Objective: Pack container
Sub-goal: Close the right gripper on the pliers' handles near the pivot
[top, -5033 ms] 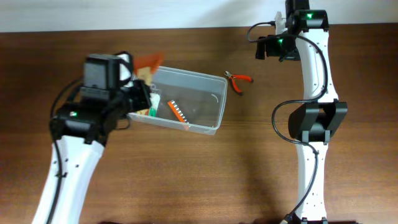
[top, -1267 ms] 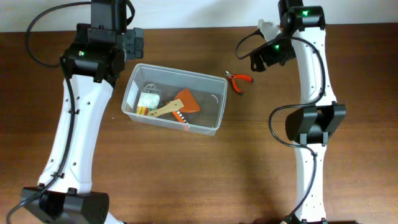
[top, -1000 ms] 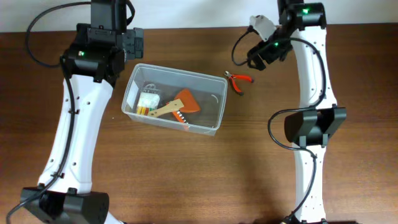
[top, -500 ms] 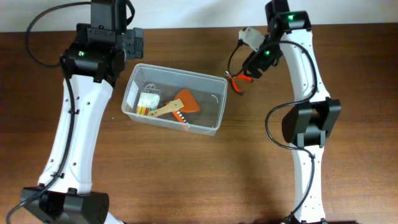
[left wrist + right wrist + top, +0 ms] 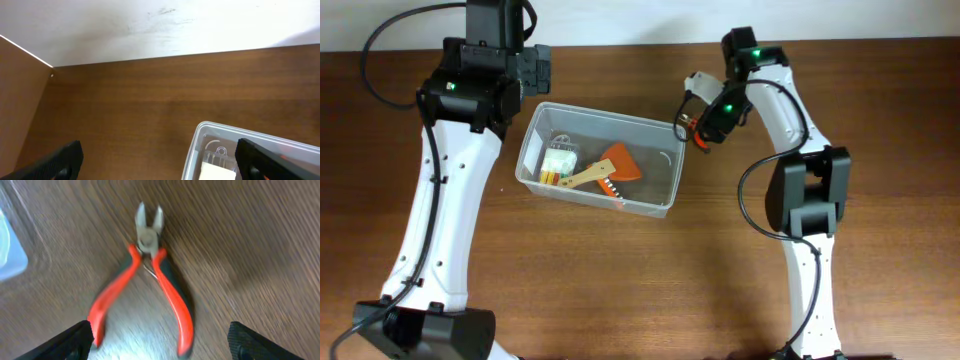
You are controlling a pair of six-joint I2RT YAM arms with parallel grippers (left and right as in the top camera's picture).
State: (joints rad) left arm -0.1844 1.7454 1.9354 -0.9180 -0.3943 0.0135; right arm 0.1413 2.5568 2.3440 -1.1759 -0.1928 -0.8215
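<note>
The container (image 5: 611, 118), a clear plastic bin, sits left of centre on the wooden table. Inside lie an orange-bladed scraper (image 5: 612, 167) and a white pack (image 5: 558, 162). Red-handled pliers (image 5: 150, 280) lie flat on the table just right of the bin, their tips pointing away in the right wrist view. My right gripper (image 5: 160, 345) is low over them, open, with one finger outside each handle and not touching. From overhead, that gripper (image 5: 703, 125) hides most of the pliers. My left gripper (image 5: 160, 165) hangs open and empty above the bin's back left corner (image 5: 200, 134).
A white wall runs along the table's far edge (image 5: 175, 52). A corner of the bin (image 5: 7, 250) shows close to the left of the pliers. Both arm bases stand near the front of the table.
My right arm has swung from the back right down and left onto the pliers. The left arm has kept still over the last second; the scraper it carried earlier lies in the bin.
</note>
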